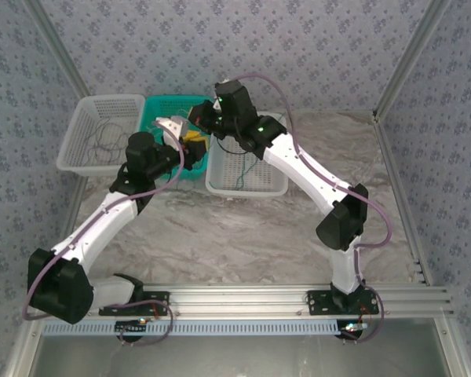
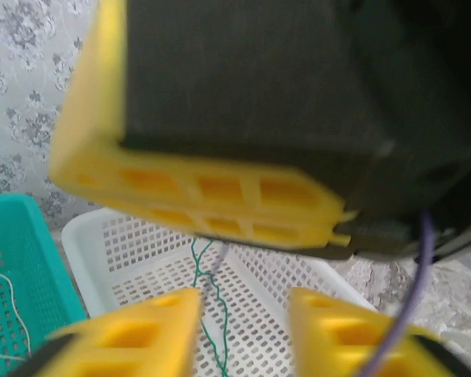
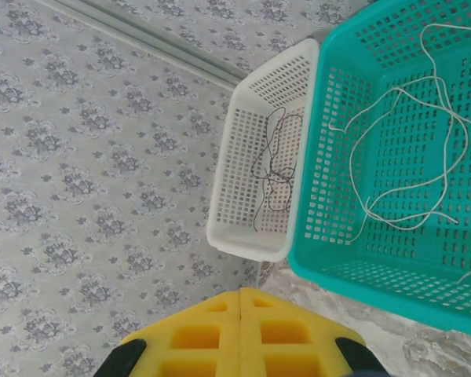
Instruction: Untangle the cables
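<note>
Since the green cable (image 2: 217,294), lying in the right white basket (image 2: 133,243), looks light, limp and prone to snagging, the left gripper (image 2: 243,302), jaws apart high above the teal basket, would best pinch mid-strand, clear of kinks.

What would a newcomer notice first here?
Three baskets line the table's far side: the left white basket holds a dark cable, the teal basket a whitish cable, the right white basket a green cable. Above them the left gripper and right gripper hang close together.
</note>
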You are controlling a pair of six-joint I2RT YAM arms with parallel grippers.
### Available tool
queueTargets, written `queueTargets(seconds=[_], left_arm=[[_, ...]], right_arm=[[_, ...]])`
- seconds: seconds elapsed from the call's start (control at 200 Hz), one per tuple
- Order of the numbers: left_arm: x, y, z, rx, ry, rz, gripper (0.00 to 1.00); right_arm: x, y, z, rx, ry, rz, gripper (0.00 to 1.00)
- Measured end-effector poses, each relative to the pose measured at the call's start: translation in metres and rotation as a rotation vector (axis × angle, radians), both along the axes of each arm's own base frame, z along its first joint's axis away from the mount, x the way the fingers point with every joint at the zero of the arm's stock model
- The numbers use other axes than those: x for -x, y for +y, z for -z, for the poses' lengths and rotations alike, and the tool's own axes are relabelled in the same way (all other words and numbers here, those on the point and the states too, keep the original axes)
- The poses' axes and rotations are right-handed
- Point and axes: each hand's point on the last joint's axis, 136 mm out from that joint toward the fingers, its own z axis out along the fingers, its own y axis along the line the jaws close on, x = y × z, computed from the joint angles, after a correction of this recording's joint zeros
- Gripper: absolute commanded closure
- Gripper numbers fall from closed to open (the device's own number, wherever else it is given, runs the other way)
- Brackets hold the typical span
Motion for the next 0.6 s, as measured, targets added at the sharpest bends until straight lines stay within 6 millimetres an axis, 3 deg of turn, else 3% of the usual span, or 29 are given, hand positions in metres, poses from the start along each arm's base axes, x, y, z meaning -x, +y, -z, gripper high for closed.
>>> queueTargets(seconds=[0.04, 0.105, 0.285, 0.375, 0.47, 0.6], left_arm=[[0.001, 0.000, -0.004, 0.009, -0.009, 0.000, 1.00], [0.005, 0.002, -0.012, 0.019, -0.023, 0.000, 1.00], [0.003, 0.024, -0.051, -0.018, -0.005, -0.104, 1.00], [-0.012, 0.044, -0.083, -0.050, -0.015, -0.199, 1.00], [-0.038, 0.081, -0.119, -0.058, -0.066, -0.335, 1.00], [-0.068, 0.130, -0.137, -0.082, -0.077, -0.487, 1.00]], right_arm=[[-0.001, -0.002, 0.001, 0.004, 0.001, 0.005, 0.98], [-0.002, -0.006, 0.005, 0.016, 0.005, 0.015, 0.84], [0.001, -0.022, 0.014, 0.058, -0.011, -0.002, 0.01], [0.009, -0.038, 0.006, 0.072, -0.057, -0.033, 0.00], [0.038, -0.055, 0.005, 0.096, -0.097, -0.090, 0.00], [0.081, -0.085, -0.009, 0.081, -0.157, -0.131, 0.00]])
